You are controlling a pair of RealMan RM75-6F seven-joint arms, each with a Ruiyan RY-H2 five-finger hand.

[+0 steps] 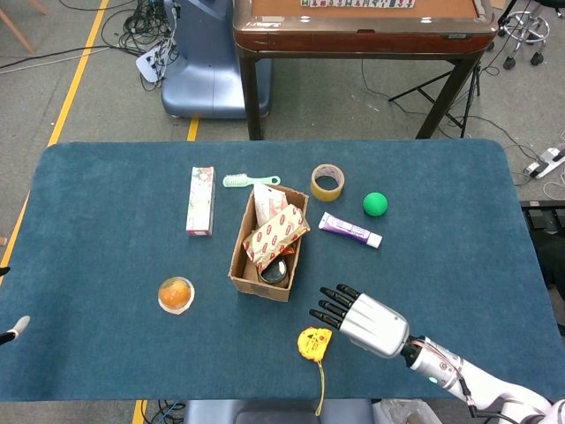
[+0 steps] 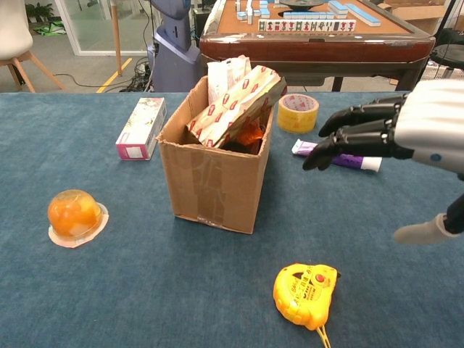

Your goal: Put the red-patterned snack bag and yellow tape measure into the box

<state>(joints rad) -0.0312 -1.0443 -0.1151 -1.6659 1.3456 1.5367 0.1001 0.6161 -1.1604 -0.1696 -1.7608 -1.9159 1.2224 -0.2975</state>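
The red-patterned snack bag [image 1: 275, 233] [image 2: 235, 104] leans inside the open cardboard box [image 1: 265, 281] [image 2: 212, 181], its top sticking out above the rim. On the blue cloth near the front edge lies the yellow tape measure [image 1: 314, 342] [image 2: 305, 291]. My right hand [image 1: 362, 319] [image 2: 395, 130] hovers open, fingers spread and pointing left, just right of and above the tape measure without touching it. Only a fingertip of my left hand [image 1: 18, 329] shows at the far left edge.
A pink carton [image 1: 201, 200], green comb [image 1: 250, 180], tape roll [image 1: 327, 181], green ball [image 1: 375, 204] and purple tube [image 1: 350, 230] lie behind and beside the box. A jelly cup [image 1: 176, 294] sits left of it. A wooden table [image 1: 362, 22] stands beyond.
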